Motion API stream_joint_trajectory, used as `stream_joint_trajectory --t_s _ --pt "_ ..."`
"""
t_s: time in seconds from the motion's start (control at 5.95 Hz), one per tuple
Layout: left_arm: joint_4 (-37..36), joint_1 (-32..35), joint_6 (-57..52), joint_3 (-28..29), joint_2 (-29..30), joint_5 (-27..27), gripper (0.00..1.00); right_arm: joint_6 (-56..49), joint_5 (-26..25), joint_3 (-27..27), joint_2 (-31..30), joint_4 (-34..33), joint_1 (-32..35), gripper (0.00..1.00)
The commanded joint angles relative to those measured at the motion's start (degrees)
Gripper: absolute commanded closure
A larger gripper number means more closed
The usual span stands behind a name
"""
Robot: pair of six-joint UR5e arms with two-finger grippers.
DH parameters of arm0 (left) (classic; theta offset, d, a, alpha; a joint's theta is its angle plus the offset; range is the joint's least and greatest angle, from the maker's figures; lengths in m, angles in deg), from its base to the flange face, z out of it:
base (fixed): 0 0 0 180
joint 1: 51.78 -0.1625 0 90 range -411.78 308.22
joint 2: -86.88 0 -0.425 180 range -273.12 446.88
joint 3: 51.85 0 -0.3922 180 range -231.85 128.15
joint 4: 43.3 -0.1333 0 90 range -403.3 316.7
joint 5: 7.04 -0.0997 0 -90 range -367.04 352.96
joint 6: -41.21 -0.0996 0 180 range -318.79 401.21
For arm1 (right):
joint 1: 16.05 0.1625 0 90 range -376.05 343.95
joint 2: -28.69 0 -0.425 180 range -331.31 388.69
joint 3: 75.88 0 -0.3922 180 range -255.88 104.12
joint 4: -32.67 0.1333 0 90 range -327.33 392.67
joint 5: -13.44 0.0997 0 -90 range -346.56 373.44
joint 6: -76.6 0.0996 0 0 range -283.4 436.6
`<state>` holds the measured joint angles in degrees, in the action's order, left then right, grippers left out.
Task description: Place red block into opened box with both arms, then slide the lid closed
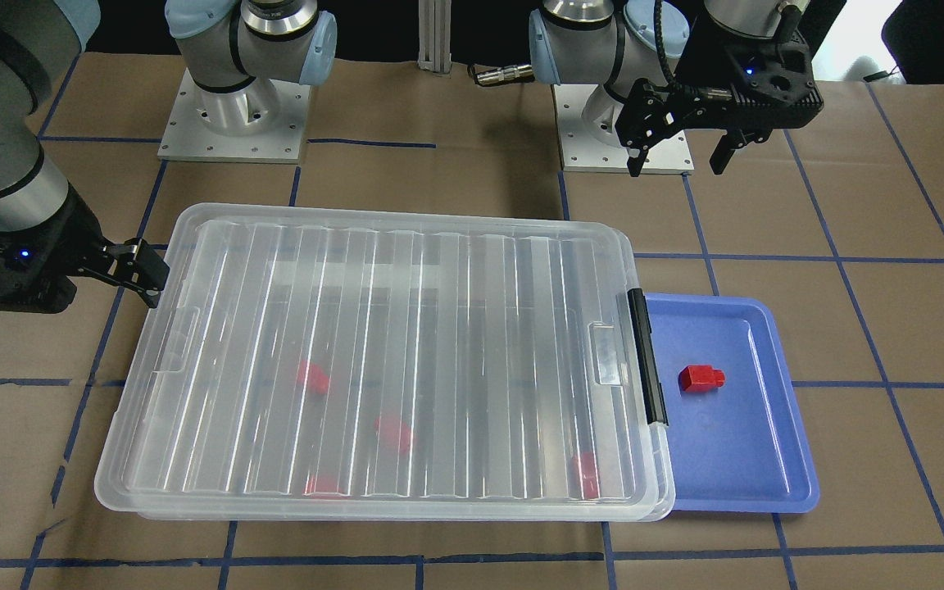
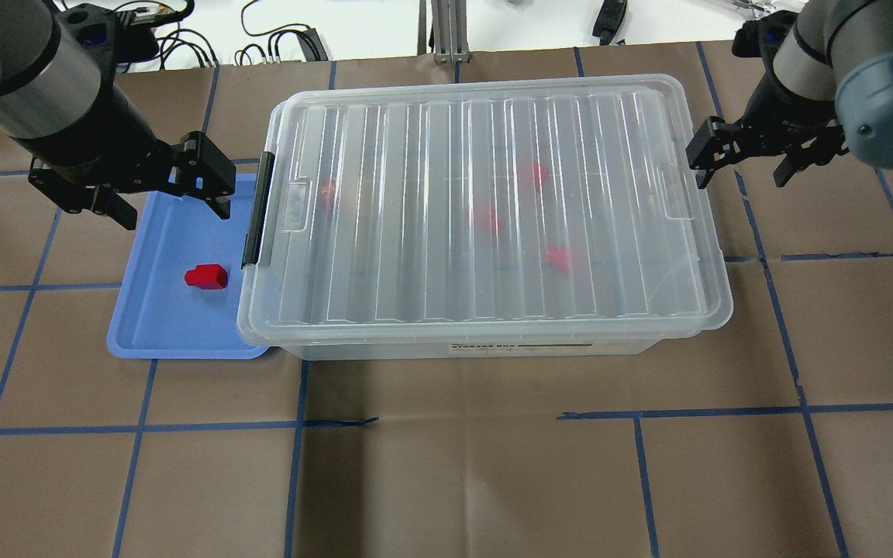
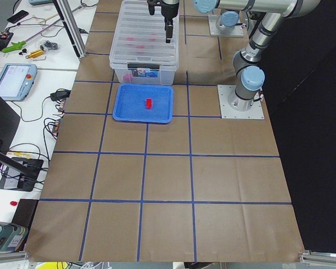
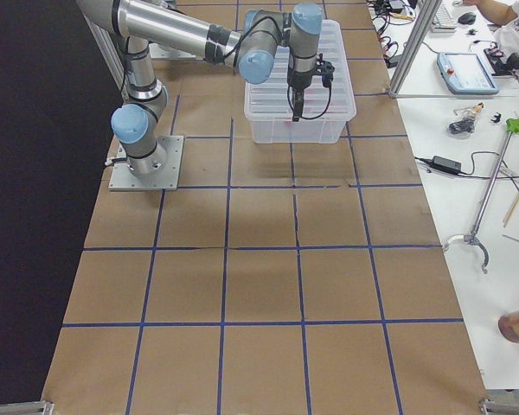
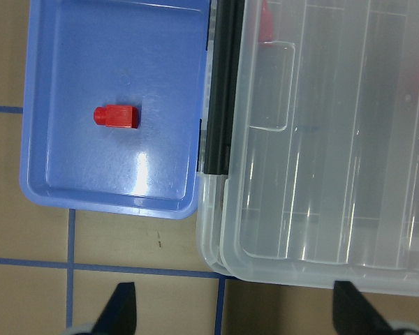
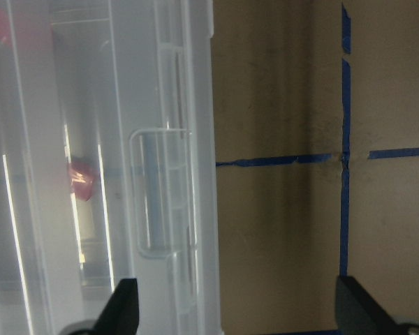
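— Red block (image 1: 701,378) first: we see it lying on the blue tray (image 1: 734,467), near the black clip bar (image 1: 646,356).
— And the box (image 2: 384,350)? We find the lid (image 2: 415,194) across nearly all of it, with blurred red shapes beneath.
— Left tool (image 2: 175,217) hangs above the tray, jaws spread, empty.
— Right tool (image 2: 741,180) sits just beside the lid's opposite short end, jaws apart too, holding nothing, over the brown surface (image 2: 446,480).
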<state>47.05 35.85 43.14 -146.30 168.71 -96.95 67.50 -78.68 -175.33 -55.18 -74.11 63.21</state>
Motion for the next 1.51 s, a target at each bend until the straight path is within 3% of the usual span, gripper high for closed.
stream_joint_trajectory --t_s 0.0,1.35 --pt "0.00 0.00 0.00 -0.03 0.00 0.00 0.02 -0.56 -1.31 -3.21 0.02 -2.65 -0.07 0.00" --pt "0.00 0.00 0.00 -0.11 -0.09 0.53 0.02 -7.77 -1.31 -4.26 1.52 -2.91 -0.25 0.00"
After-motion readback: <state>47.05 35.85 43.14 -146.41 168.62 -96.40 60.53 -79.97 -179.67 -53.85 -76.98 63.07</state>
